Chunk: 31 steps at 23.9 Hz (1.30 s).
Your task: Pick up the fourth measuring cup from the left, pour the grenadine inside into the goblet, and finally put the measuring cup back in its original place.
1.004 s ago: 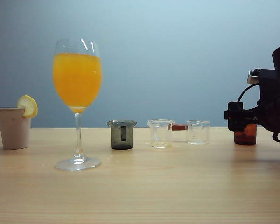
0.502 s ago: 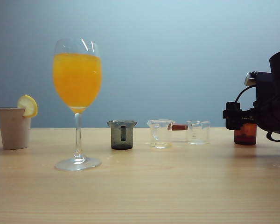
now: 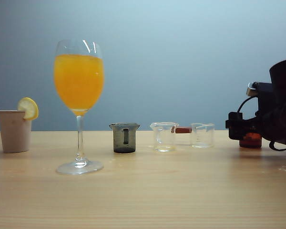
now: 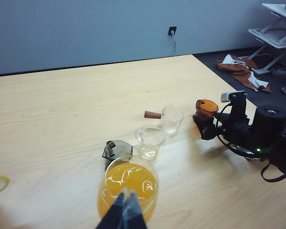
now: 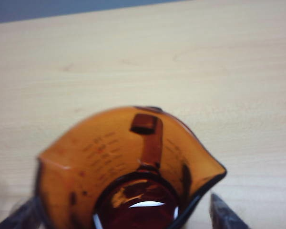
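Note:
The fourth measuring cup (image 5: 128, 157), amber-brown with a spout and a small handle, stands on the table at the right end of the row. It holds dark red grenadine (image 5: 138, 210). My right gripper (image 5: 124, 220) is open and straddles it, one finger (image 5: 223, 214) on each side with a gap to the cup wall. In the exterior view the right gripper (image 3: 242, 129) hides all but the bottom of the cup (image 3: 250, 141). The goblet (image 3: 79, 95) stands at the left, full of orange juice. My left gripper (image 4: 125, 210) hangs shut and empty above the goblet (image 4: 128, 181).
A smoky grey cup (image 3: 124, 137) and two clear cups (image 3: 163, 136) (image 3: 202, 135) stand in a row between goblet and amber cup. A small brown handle sticks out from the right-hand clear cup. A beige tumbler (image 3: 14, 130) with a lemon slice is far left.
My right arm has sunk and edged left, so its open gripper now covers most of the amber cup. The left arm and all the glassware have stayed still.

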Each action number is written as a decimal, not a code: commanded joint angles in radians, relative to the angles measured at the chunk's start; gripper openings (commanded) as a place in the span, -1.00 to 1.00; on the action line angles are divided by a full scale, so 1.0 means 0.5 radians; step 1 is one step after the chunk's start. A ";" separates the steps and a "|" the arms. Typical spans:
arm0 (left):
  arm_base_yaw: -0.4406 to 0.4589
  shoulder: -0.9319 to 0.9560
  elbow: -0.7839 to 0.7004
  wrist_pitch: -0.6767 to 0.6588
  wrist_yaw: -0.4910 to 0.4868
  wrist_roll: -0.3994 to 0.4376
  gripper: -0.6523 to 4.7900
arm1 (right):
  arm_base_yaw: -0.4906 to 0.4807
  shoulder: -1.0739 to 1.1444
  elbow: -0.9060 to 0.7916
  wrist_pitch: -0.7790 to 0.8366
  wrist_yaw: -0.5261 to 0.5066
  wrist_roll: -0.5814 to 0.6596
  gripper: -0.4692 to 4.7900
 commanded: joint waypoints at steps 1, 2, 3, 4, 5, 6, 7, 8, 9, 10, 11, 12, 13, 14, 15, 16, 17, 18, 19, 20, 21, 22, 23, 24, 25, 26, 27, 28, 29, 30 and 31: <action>0.000 -0.005 0.014 0.026 0.006 -0.006 -0.78 | -0.023 0.062 0.069 0.021 -0.059 0.009 0.94; 0.000 -0.004 0.014 0.026 0.006 -0.006 -0.78 | -0.027 0.067 0.079 0.019 -0.057 0.008 0.94; 0.000 -0.004 0.014 0.026 0.006 -0.006 -0.78 | -0.031 0.073 0.086 0.020 -0.058 0.008 0.94; 0.000 -0.004 0.014 0.027 0.006 -0.006 -0.78 | -0.031 0.082 0.098 0.021 -0.063 0.008 0.94; 0.000 -0.005 0.014 0.027 0.006 -0.006 -0.78 | -0.037 0.085 0.104 0.022 -0.066 0.008 0.94; 0.000 -0.004 0.014 0.027 0.006 -0.006 -0.78 | -0.037 0.092 0.114 0.019 -0.070 0.008 0.94; 0.000 -0.004 0.014 0.026 0.006 -0.006 -0.78 | -0.039 0.096 0.121 0.019 -0.072 0.008 0.94; 0.000 -0.004 0.014 0.027 0.006 -0.006 -0.78 | -0.042 0.101 0.127 0.021 -0.074 0.008 0.94; 0.000 -0.004 0.014 0.026 0.005 -0.005 -0.78 | -0.042 0.102 0.131 0.020 -0.072 0.008 0.94; 0.000 -0.004 0.014 0.027 0.006 -0.005 -0.78 | -0.047 0.111 0.143 0.020 -0.074 0.008 0.94; 0.000 -0.004 0.014 0.026 0.006 -0.006 -0.78 | -0.047 0.113 0.149 0.017 -0.080 0.008 0.94; 0.000 -0.004 0.014 0.026 0.006 -0.006 -0.78 | -0.053 0.113 0.150 0.015 -0.097 0.008 0.94; 0.000 -0.004 0.014 0.026 0.006 -0.006 -0.78 | -0.060 0.113 0.151 0.015 -0.130 0.008 0.94; 0.000 -0.004 0.014 0.026 0.006 -0.006 -0.78 | -0.062 0.113 0.151 0.014 -0.161 0.006 0.94; 0.000 -0.004 0.014 0.026 0.006 -0.006 -0.78 | -0.069 0.113 0.151 0.011 -0.188 0.007 0.94; 0.000 -0.004 0.014 0.026 0.006 -0.006 -0.78 | -0.076 0.113 0.151 0.005 -0.214 0.006 0.94; 0.000 -0.004 0.014 0.026 0.006 -0.007 -0.78 | -0.089 0.113 0.150 -0.002 -0.240 -0.003 0.94; 0.000 -0.004 0.014 0.026 0.006 -0.007 -0.78 | -0.101 0.113 0.150 -0.003 -0.249 -0.011 0.94; 0.000 -0.004 0.014 0.026 0.006 -0.007 -0.78 | -0.119 0.113 0.150 -0.005 -0.287 -0.019 0.94; 0.000 -0.004 0.014 0.026 0.006 -0.007 -0.78 | -0.127 0.113 0.150 -0.005 -0.307 -0.029 0.94; 0.000 -0.004 0.014 0.026 0.006 -0.007 -0.78 | -0.149 0.113 0.150 -0.006 -0.375 -0.034 0.94; 0.000 -0.004 0.014 0.026 0.006 -0.007 -0.78 | -0.151 0.113 0.150 -0.009 -0.388 -0.041 0.94; 0.000 -0.004 0.014 0.026 0.006 -0.007 -0.78 | -0.169 0.113 0.150 -0.011 -0.439 -0.046 0.94; 0.000 -0.004 0.014 0.026 0.006 -0.007 -0.78 | -0.176 0.113 0.151 -0.010 -0.475 -0.047 0.94; 0.000 -0.004 0.014 0.026 0.006 -0.007 -0.78 | -0.182 0.113 0.151 -0.010 -0.476 -0.047 0.94; 0.000 -0.004 0.014 0.025 0.006 -0.007 -0.78 | -0.182 0.113 0.151 -0.010 -0.478 -0.047 0.94; 0.000 -0.004 0.014 0.025 0.006 -0.008 -0.78 | -0.182 0.114 0.152 -0.010 -0.479 -0.052 0.94; 0.000 -0.004 0.014 0.026 0.006 -0.008 -0.78 | -0.185 0.114 0.153 -0.010 -0.484 -0.058 0.94; 0.000 -0.004 0.014 0.025 0.006 -0.008 -0.78 | -0.185 0.114 0.155 -0.011 -0.484 -0.072 0.94; 0.000 -0.004 0.014 0.025 0.006 -0.008 -0.78 | -0.185 0.114 0.160 -0.011 -0.491 -0.092 0.94; 0.000 -0.004 0.014 0.026 0.006 -0.008 -0.78 | -0.185 0.116 0.167 -0.014 -0.511 -0.092 0.94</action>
